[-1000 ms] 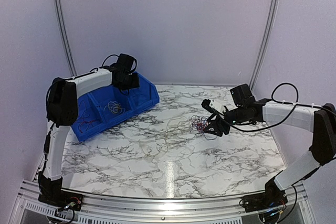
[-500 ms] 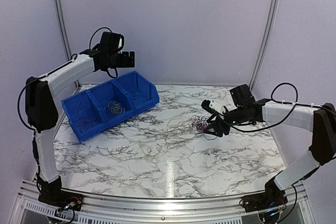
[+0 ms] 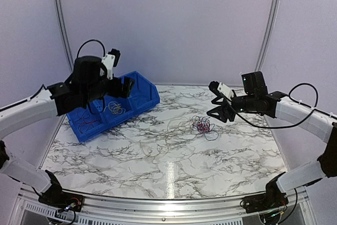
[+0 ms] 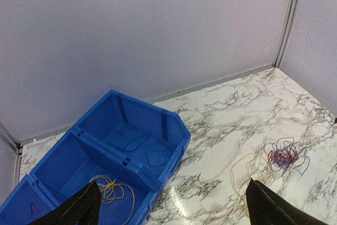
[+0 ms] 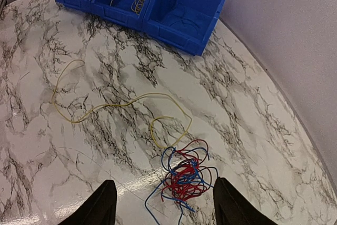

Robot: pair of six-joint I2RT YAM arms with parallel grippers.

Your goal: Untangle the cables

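Observation:
A fist-sized tangle of red and blue cables lies on the marble table. A loose yellow cable trails from it toward the bin. My right gripper hangs open just above and right of the tangle, holding nothing. My left gripper is raised high over the blue bin, wide open and empty. The bin holds yellow cables in its middle compartment, a thin blue cable in the right one and red ones in the left.
The three-compartment bin stands at the back left of the table, near the wall. Pale walls with corner rails close in the back and sides. A thick black lead loops off the right arm.
My left gripper rose out of the bin's right compartment, opened wide and swung up toward the near left. My right gripper lifted off the tangle, which stayed on the table.

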